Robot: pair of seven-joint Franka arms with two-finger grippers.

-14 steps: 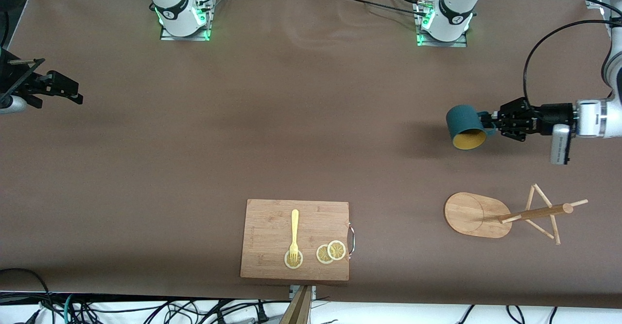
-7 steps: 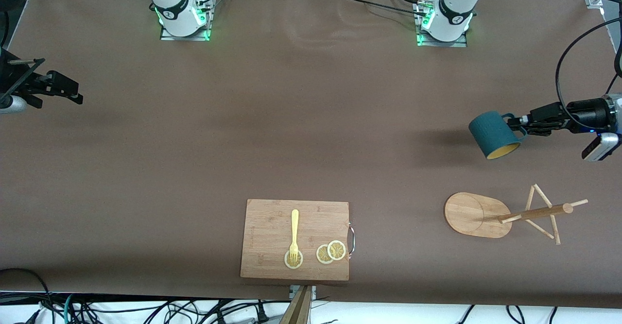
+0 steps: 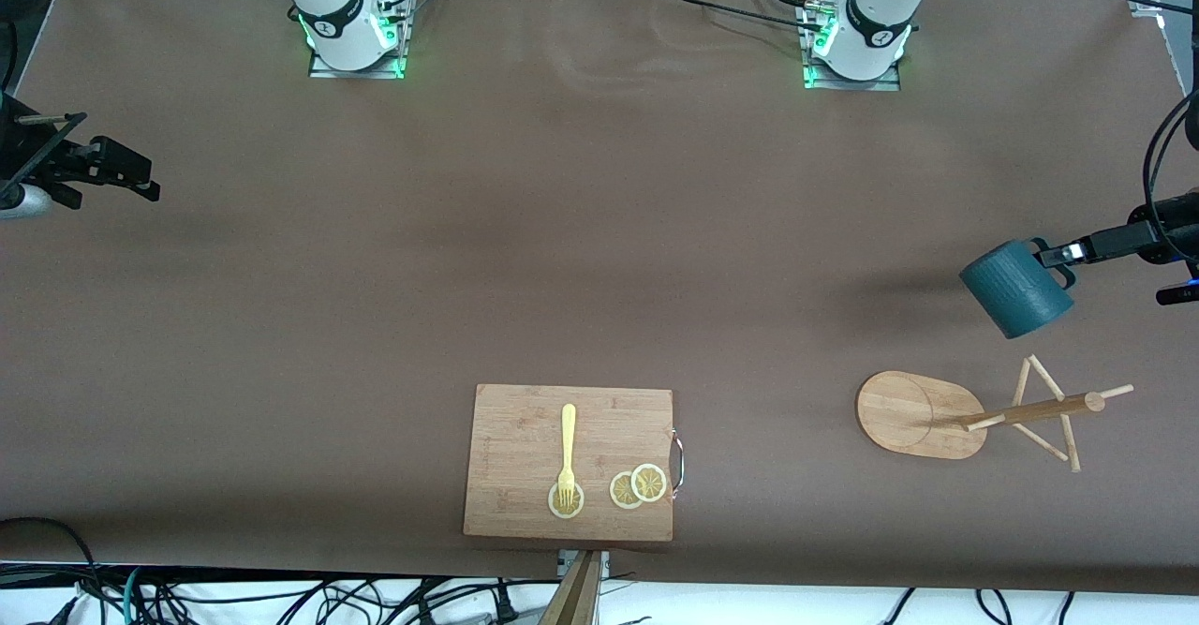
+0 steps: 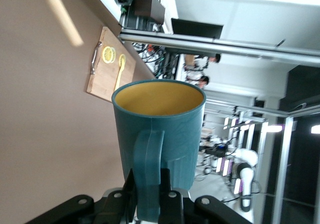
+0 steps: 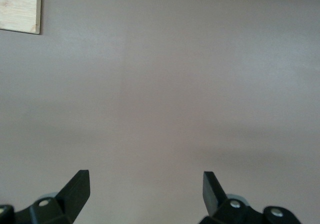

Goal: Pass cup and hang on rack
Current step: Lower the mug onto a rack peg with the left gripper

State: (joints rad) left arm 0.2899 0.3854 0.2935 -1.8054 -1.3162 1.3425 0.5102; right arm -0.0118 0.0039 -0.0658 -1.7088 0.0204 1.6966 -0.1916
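**Dangling a mug over the table's end**

Gripping the cup [image 3: 1016, 289] by its handle, the left gripper [image 3: 1068, 253] has its jaws clamped tight on that teal loop, up in the air over the bare brown table [image 3: 599, 231] at the left arm's end. From the front camera the cup tips over, dark ribbed outside showing, mouth turned away. On the left wrist view the same cup [image 4: 159, 144] fills the picture, mustard-yellow inside plain to see, the handle running down between the black fingers [image 4: 170, 204].

Down on the table, nearer to the front camera than the spot under the cup, the rack [image 3: 984, 412] stands with its oval wooden base, its post and thin pegs leaning toward the left arm's end as the high camera shows it. Cup and rack are apart; nothing hangs on any peg.

Toward the middle, close to the front camera's edge, a cutting board [image 3: 569, 461] carries a yellow fork [image 3: 567, 452] and lemon slices [image 3: 638, 486], one slice under the fork's tines.

Over at the right arm's end, the right gripper [image 3: 94, 171] waits with jaws spread wide and holding nothing; its wrist view shows both fingertips [image 5: 77, 184] well apart above bare table, a corner of the board [image 5: 19, 7] just in sight.
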